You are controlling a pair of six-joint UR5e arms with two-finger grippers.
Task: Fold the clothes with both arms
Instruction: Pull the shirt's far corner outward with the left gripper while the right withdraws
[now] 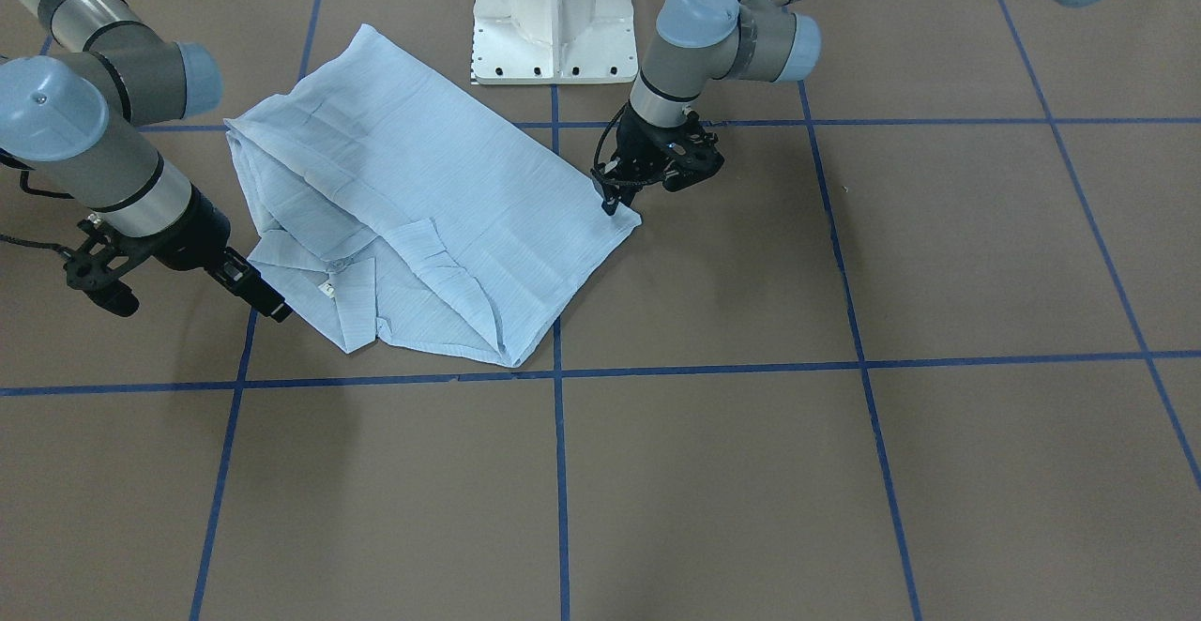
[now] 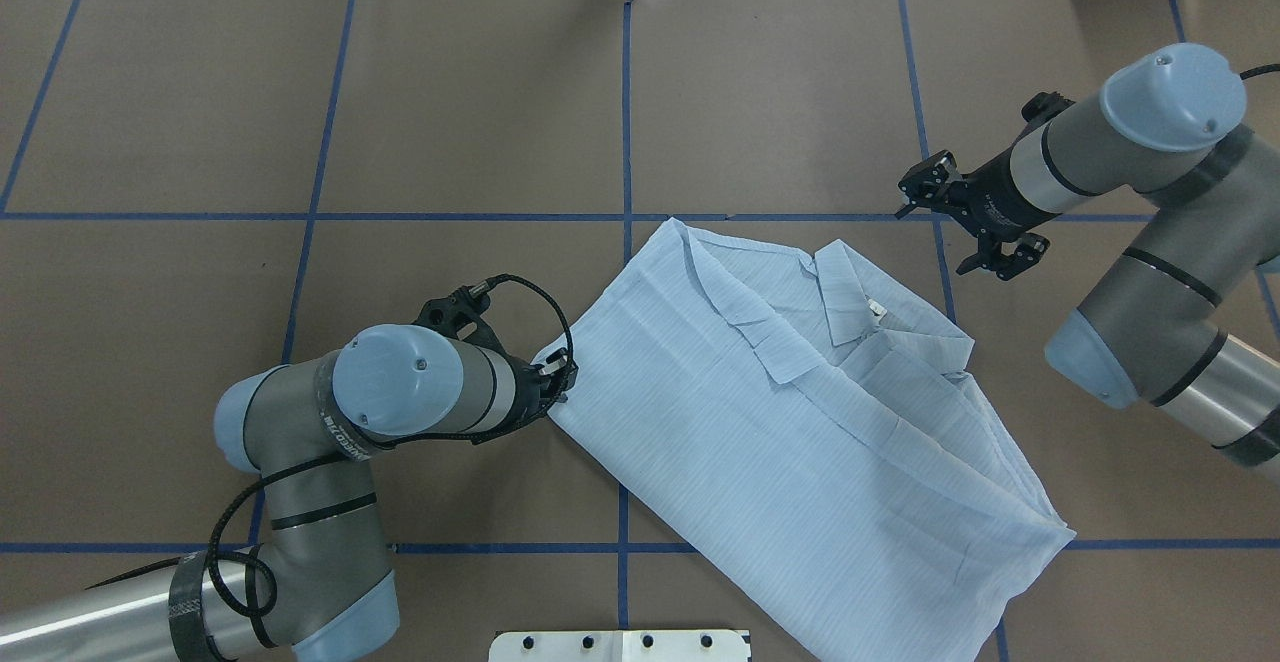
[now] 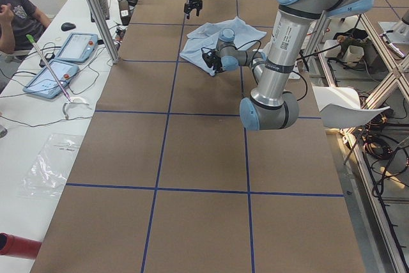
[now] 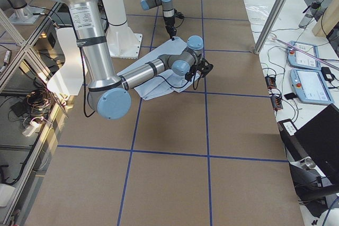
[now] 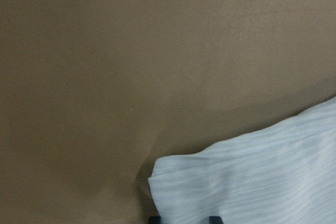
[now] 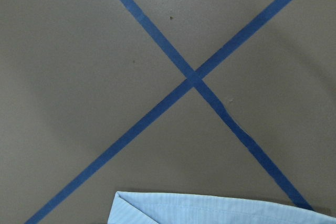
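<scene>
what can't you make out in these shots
The left gripper: whether it pinches the shirt corner. In the overhead view its wrist covers it, and the left wrist view crops it at the bottom edge.
The neck label print: too small in every view.

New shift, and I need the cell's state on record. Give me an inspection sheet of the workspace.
Surface: brown table, blue tape grid.
Job's things: shirt lying partly folded, collar and label up.
Clutter: nothing seen.
Grippers: left gripper at a shirt corner; right gripper just off the collar side; left open or shut unclear, right open.
Cables: black cable loops over the left arm.
Surroundings: white pedestal; side bench with tablets, a seated person.
</scene>
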